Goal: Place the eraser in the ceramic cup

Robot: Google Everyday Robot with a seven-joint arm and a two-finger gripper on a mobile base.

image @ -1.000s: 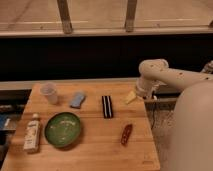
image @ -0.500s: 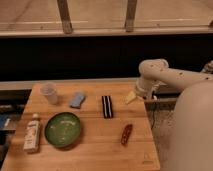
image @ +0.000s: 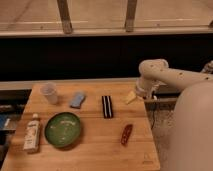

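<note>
a pale wooden table (image: pixel 100 150) is being used to hold everything. the robot's white arm (image: pixel 172 76) is being held over the far corner on the side away from the cup, bent downward at its elbow. a round green bowl (image: pixel 63 116) is being shown near the front edge, with nothing visible inside it. a white bottle with a printed label (image: pixel 32 133) is being shown just beside the bowl, apparently lying flat. the small whitish ceramic cup (image: pixel 49 93) is being shown upright near the far corner opposite the arm; its inside is hardly being shown, and nothing is being seen sticking out of it. a blue-grey soft pad (image: pixel 77 99) is being shown between the cup and the eraser. the narrow black eraser with two pale stripes (image: pixel 107 106) is being shown flat on bare wood near the table's middle, untouched, its long axis being run from far edge toward near edge. the gripper (image: pixel 132 96) is being held well above the table by the far edge, near the eraser's far end, on the side away from the cup, its fingers being held spread around nothing. a small reddish-brown oblong thing (image: pixel 126 134) is being shown nearer the front. a short sideways reach is being called for, judging from this, with the jaws being set across the eraser's narrow width.
</note>
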